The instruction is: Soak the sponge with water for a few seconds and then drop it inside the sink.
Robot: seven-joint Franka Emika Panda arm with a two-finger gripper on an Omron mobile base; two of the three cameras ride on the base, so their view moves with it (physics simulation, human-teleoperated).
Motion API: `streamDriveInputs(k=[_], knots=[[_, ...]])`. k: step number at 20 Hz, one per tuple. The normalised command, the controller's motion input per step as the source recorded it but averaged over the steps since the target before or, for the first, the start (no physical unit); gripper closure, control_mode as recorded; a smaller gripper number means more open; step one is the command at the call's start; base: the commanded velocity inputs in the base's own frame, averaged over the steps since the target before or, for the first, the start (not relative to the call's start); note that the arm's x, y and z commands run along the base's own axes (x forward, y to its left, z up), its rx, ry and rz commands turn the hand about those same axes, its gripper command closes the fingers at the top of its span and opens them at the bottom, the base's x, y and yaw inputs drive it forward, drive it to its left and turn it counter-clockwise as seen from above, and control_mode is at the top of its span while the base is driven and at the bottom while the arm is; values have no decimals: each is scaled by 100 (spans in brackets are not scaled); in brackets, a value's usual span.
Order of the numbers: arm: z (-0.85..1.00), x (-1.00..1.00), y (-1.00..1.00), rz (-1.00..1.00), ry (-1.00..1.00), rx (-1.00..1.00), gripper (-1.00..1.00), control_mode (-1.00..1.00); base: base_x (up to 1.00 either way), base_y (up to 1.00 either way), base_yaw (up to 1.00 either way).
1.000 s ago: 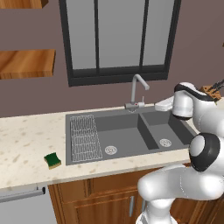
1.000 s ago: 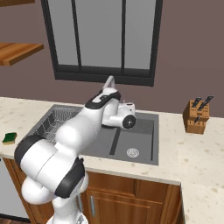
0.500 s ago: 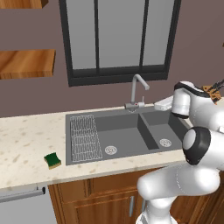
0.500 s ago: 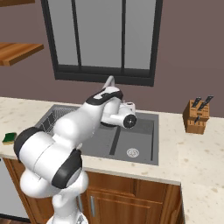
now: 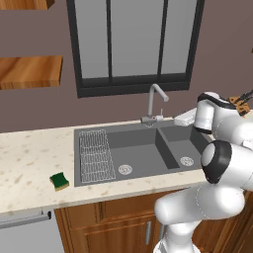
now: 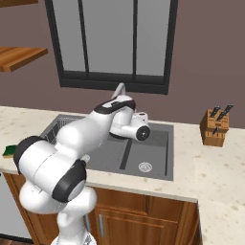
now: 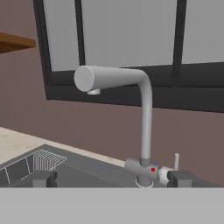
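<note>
The sponge, green on top with a yellow base, lies on the speckled counter left of the sink, far from my hand. It also sits at the left edge in the right base view as the sponge. My gripper is open and empty, its two dark fingertips level with the base of the grey gooseneck faucet, close in front of it. In the left base view the gripper hovers over the sink's back right rim beside the faucet. The water is out of view.
A ribbed wire rack lies in the left basin. A knife block stands on the counter to the right. The dark window frame runs behind the faucet, and a wooden shelf hangs at the left wall.
The arm's elbow has swung slightly to the left. The hand stays by the faucet with its jaws open, and the sponge has not moved.
</note>
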Motion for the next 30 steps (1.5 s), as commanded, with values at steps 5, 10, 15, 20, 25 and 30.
streamDriveInputs(k=[5,10,15,20,25,30], knots=[[-7,0,0,6,0,0,-100,-100,0,0,0],[-3,0,0,6,-4,0,-100,-100,0,0,0],[0,0,0,7,-7,0,-100,-100,0,0,0],[-2,0,0,7,-6,0,-100,-100,0,0,0],[-4,6,0,5,-2,0,-100,-100,0,0,0],[0,21,0,1,0,0,-100,-100,0,0,0]])
